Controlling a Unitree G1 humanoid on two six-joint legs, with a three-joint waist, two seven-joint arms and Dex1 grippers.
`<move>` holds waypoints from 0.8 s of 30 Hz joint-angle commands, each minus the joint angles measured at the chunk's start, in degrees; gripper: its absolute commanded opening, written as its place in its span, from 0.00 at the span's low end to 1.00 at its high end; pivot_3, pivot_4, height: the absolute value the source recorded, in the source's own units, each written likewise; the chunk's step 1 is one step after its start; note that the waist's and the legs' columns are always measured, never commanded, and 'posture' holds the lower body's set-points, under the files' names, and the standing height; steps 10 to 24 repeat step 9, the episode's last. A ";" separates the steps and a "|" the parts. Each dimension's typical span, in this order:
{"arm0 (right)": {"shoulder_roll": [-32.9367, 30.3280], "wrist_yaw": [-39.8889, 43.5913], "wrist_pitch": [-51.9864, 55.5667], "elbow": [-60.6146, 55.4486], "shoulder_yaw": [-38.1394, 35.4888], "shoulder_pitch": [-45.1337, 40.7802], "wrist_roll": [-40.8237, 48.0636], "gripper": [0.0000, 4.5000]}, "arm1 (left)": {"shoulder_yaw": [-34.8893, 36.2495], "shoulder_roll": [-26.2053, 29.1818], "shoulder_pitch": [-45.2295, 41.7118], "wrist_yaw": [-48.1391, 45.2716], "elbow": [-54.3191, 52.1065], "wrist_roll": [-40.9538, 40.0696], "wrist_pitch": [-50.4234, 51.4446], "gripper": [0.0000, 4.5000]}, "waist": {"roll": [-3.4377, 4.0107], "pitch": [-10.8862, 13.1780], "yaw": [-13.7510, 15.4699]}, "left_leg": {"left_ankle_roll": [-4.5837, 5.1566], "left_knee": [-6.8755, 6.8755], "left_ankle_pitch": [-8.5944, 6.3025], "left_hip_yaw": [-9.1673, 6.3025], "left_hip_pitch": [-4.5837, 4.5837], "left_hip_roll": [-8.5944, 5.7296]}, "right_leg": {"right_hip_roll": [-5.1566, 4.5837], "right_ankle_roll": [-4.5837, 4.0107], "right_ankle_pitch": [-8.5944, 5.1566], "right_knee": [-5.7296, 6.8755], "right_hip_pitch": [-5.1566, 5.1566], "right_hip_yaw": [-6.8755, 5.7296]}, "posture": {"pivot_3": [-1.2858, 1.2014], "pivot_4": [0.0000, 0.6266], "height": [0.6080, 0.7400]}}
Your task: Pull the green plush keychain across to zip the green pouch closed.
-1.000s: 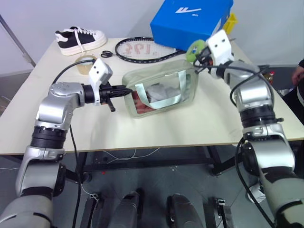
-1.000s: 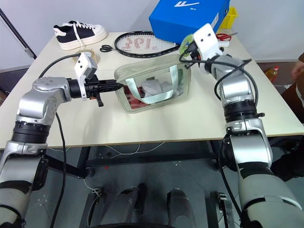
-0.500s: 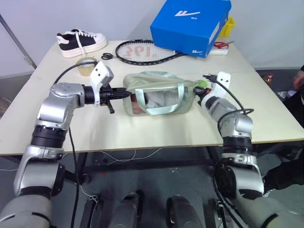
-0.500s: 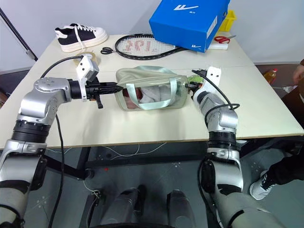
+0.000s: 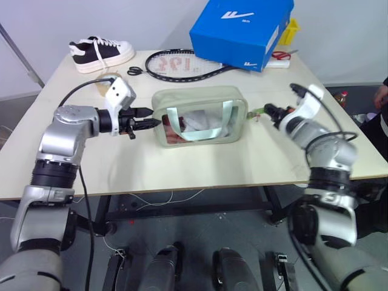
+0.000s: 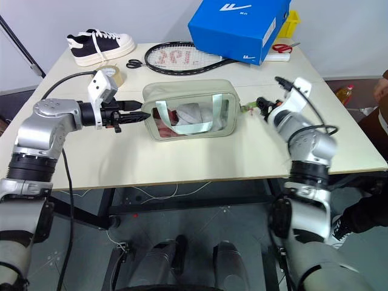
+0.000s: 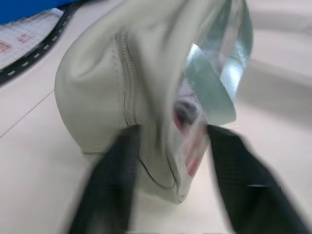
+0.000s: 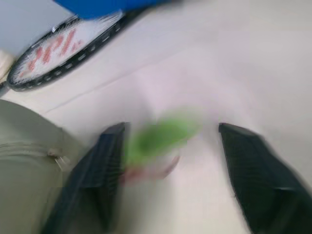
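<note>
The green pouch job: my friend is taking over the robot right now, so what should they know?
Left gripper: open, fingers either side of the green pouch end.
Right gripper: open, with the green plush keychain lying loose on the table between its fingers.
The pouch stands upright mid-table, keychain at its right end.
Done: the zipper looks pulled across to the right end.
Left: check it is fully shut, then back both arms away.

Pouch point(image 5: 199, 115) mid-table, keychain point(image 8: 161, 135) at its right end, racket point(image 5: 182, 64) and shoebox point(image 5: 242, 27) behind.
</note>
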 commanded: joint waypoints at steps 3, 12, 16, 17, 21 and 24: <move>-23.58 36.39 -3.03 -16.67 17.34 4.53 -1.01 1.00 | 2.89 3.62 -4.95 -4.24 2.17 -1.12 0.52 0.98 | 0.00 0.01 0.12 | 0.06 0.10 -0.04 -0.01 -0.21 0.02 | -0.01 0.02 -0.01 -0.03 -0.11 -0.14 | 0.52 0.24 1.00; -32.03 52.49 -11.15 -24.16 18.12 7.26 0.10 1.00 | 3.37 5.92 -5.20 -7.67 4.29 -0.41 -0.35 0.98 | -0.02 0.00 -0.33 | 0.28 0.29 -0.22 0.04 -0.22 0.04 | -0.13 0.07 -0.05 -0.23 0.04 -0.22 | 0.52 0.24 1.00; -32.03 52.49 -11.15 -24.16 18.12 7.26 0.10 1.00 | 3.37 5.92 -5.20 -7.67 4.29 -0.41 -0.35 0.98 | -0.02 0.00 -0.33 | 0.28 0.29 -0.22 0.04 -0.22 0.04 | -0.13 0.07 -0.05 -0.23 0.04 -0.22 | 0.52 0.24 1.00; -32.03 52.49 -11.15 -24.16 18.12 7.26 0.10 1.00 | 3.37 5.92 -5.20 -7.67 4.29 -0.41 -0.35 0.98 | -0.02 0.00 -0.33 | 0.28 0.29 -0.22 0.04 -0.22 0.04 | -0.13 0.07 -0.05 -0.23 0.04 -0.22 | 0.52 0.24 1.00; -32.03 52.49 -11.15 -24.16 18.12 7.26 0.10 1.00 | 3.37 5.92 -5.20 -7.67 4.29 -0.41 -0.35 0.98 | -0.02 0.00 -0.33 | 0.28 0.29 -0.22 0.04 -0.22 0.04 | -0.13 0.07 -0.05 -0.23 0.04 -0.22 | 0.52 0.24 1.00; -32.03 52.49 -11.15 -24.16 18.12 7.26 0.10 1.00 | 3.37 5.92 -5.20 -7.67 4.29 -0.41 -0.35 0.98 | -0.02 0.00 -0.33 | 0.28 0.29 -0.22 0.04 -0.22 0.04 | -0.13 0.07 -0.05 -0.23 0.04 -0.22 | 0.52 0.24 1.00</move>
